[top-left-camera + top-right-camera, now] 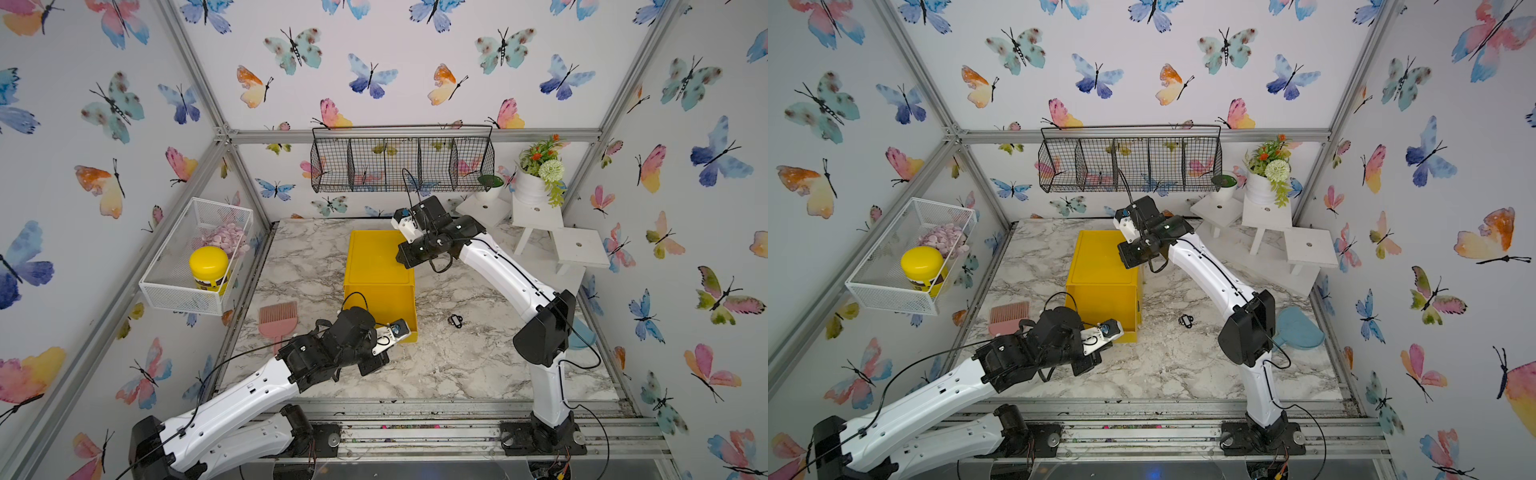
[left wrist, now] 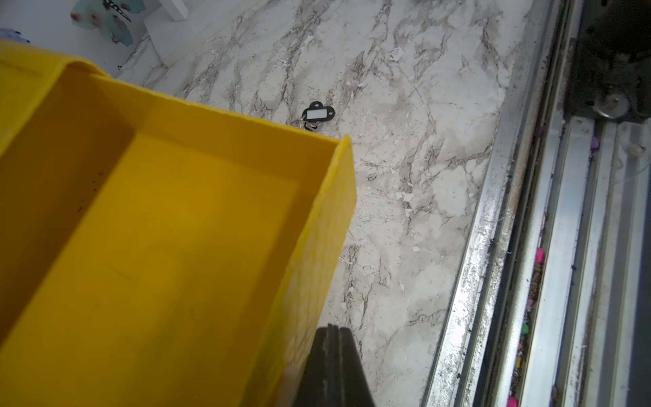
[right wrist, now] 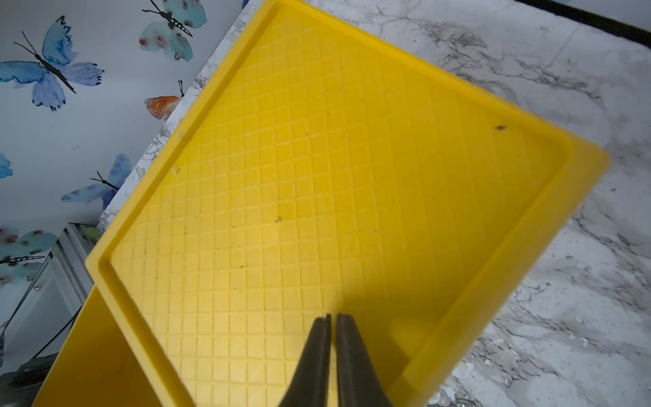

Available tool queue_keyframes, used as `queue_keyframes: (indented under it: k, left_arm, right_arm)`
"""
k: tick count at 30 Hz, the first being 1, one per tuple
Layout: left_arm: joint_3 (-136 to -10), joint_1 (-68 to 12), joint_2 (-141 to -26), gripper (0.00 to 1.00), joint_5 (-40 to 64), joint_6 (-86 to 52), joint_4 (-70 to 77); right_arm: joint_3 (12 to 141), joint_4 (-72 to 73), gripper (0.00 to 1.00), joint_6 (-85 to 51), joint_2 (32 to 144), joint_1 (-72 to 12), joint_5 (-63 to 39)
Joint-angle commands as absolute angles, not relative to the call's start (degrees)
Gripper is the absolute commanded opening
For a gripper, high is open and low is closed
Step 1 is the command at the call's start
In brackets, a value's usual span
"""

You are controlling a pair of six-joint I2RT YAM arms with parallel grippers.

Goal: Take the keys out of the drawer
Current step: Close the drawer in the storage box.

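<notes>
The yellow drawer (image 1: pixel 409 309) stands pulled out of its yellow cabinet (image 1: pixel 374 257) toward the table's front. What shows of its inside in the left wrist view (image 2: pixel 246 121) holds nothing. One bunch of keys (image 1: pixel 455 321) with a black tag lies on the marble, right of the drawer, seen in both top views (image 1: pixel 1186 321) and the left wrist view (image 2: pixel 317 114). My left gripper (image 2: pixel 333 329) is shut and empty, near the drawer's front outer face. Above the cabinet's gridded top (image 3: pixel 317 176), my right gripper (image 3: pixel 334 317) is shut with nothing in it.
A pink comb (image 1: pixel 277 320) lies left of the drawer. A white mesh basket (image 1: pixel 183 291) with a yellow-lidded jar hangs on the left wall, a black wire basket (image 1: pixel 401 162) on the back wall. White stools (image 1: pixel 577 247), a flower pot (image 1: pixel 536 178) and a blue pad (image 1: pixel 1300 328) stand right.
</notes>
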State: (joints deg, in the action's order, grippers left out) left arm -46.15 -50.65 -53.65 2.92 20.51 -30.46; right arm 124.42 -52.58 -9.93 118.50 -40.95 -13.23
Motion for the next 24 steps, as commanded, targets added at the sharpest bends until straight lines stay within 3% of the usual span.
queue_keyframes:
  k: [1,13,24]
  left_arm:
    - [-47.02,-46.96,-54.72,0.00,3.25,19.14,-25.29]
    - [-48.02,-40.55,-60.14,0.00,3.04,15.78,-18.53]
    - [-49.40,-40.16,-64.96,0.00,-1.90,13.78,-12.41]
  right_arm:
    - [122.34,-54.59,0.12,-11.41,118.31,-40.92,-12.29]
    - [120.79,-54.40,0.12,-13.05,117.95,-40.87,-13.50]
    - [120.94,-54.14,0.11,-13.71,117.77,-40.91,-14.33]
